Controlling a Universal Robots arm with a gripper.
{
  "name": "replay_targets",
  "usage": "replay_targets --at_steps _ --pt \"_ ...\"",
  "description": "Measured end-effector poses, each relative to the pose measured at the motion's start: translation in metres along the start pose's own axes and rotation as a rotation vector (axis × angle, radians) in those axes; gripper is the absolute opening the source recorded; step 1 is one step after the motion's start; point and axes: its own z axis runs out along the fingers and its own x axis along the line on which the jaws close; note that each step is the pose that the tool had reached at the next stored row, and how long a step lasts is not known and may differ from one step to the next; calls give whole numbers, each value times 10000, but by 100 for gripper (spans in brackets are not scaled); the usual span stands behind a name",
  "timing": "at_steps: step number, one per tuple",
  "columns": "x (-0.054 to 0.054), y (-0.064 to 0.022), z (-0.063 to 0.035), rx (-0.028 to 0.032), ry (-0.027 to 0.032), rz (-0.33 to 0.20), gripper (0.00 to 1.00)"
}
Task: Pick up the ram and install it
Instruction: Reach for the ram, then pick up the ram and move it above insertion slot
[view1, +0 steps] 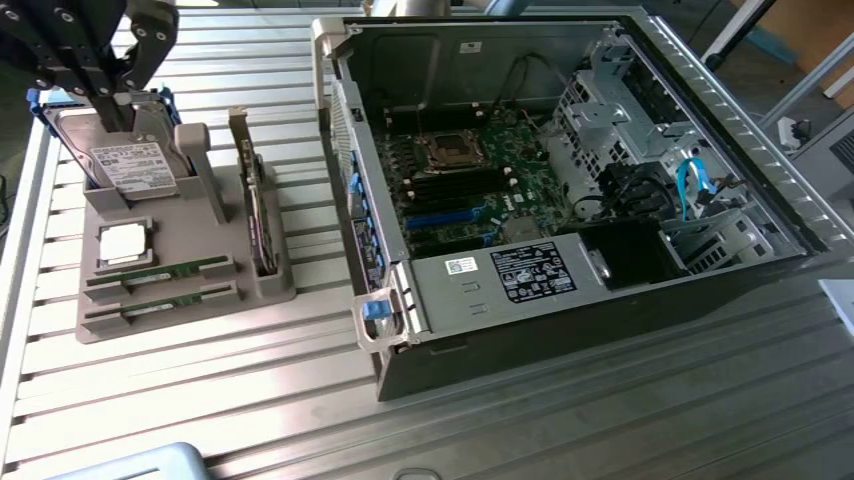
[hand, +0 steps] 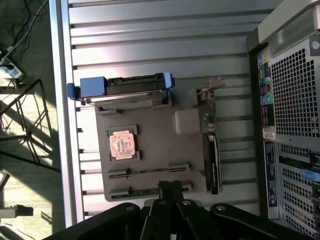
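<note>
Shut pincer above grey holder with 2 ram sticks

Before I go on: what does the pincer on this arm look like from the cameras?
The pincer is black all over: two slim, straight fingers on jointed link bars, with small round pale pivot bolts at the joints.

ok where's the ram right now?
On the exterior view's left, the two ram sticks sit in slots at the camera-side end of the gray holder. They are just in front of the CPU, beside the open PC case.
</note>
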Motion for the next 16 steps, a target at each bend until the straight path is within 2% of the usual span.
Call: replay_targets --at_steps 11,16 --pt "-9 -115 -4 11 -2 0 10" --pt "-9 -121 -4 11 -2 0 10"
